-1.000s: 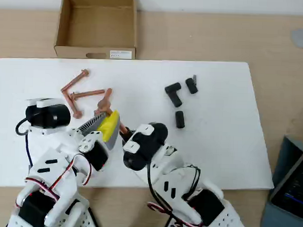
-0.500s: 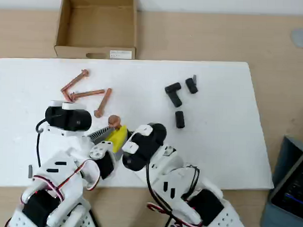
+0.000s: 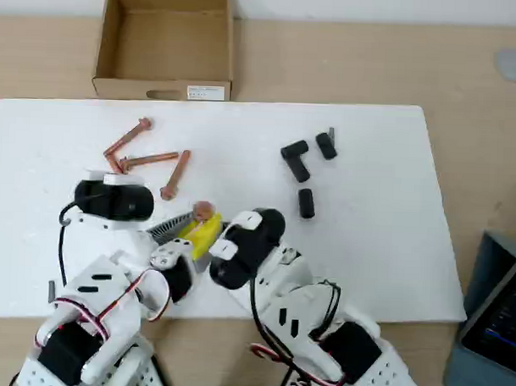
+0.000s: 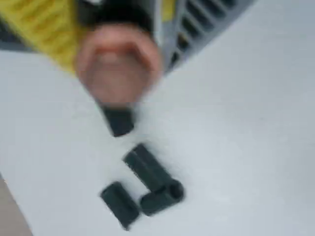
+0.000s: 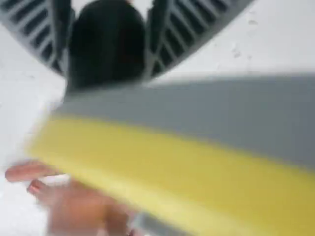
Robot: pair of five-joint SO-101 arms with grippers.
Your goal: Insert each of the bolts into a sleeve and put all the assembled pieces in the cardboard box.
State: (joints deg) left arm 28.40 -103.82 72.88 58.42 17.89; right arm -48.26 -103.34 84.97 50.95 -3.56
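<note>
Bolts (image 3: 149, 160), three copper-coloured ones in plain sight, lie loose toward the left end of the white mat (image 3: 383, 248) spread over the surface (image 3: 373, 66). Two of them meet at one end and the third lies just beside them. Past them, the cardboard box (image 3: 106, 44) stands open on the bare surface near its far edge, close against the mat's far edge.

Nearer the mat's front edge, the left gripper (image 3: 199, 218) is closed on a fourth bolt (image 3: 203, 211). One yellow finger and one grey finger pinch it, and its round head stands clear of the tips.

Right beside it is the right gripper (image 5: 106, 54). Its two ribbed grey fingers are clamped on a black sleeve (image 5: 106, 34). In the right wrist view the left gripper's yellow-and-grey finger crosses just in front of that sleeve, with the copper bolt behind it. That view is too blurred to tell whether the bolt and the sleeve touch.

Farther right, around the middle of the mat, four more sleeves (image 3: 295, 159) lie flat. Two touch in an L shape, one (image 3: 326, 145) lies just beside them toward the far edge, and one (image 3: 306, 203) lies apart, toward the front edge.
</note>
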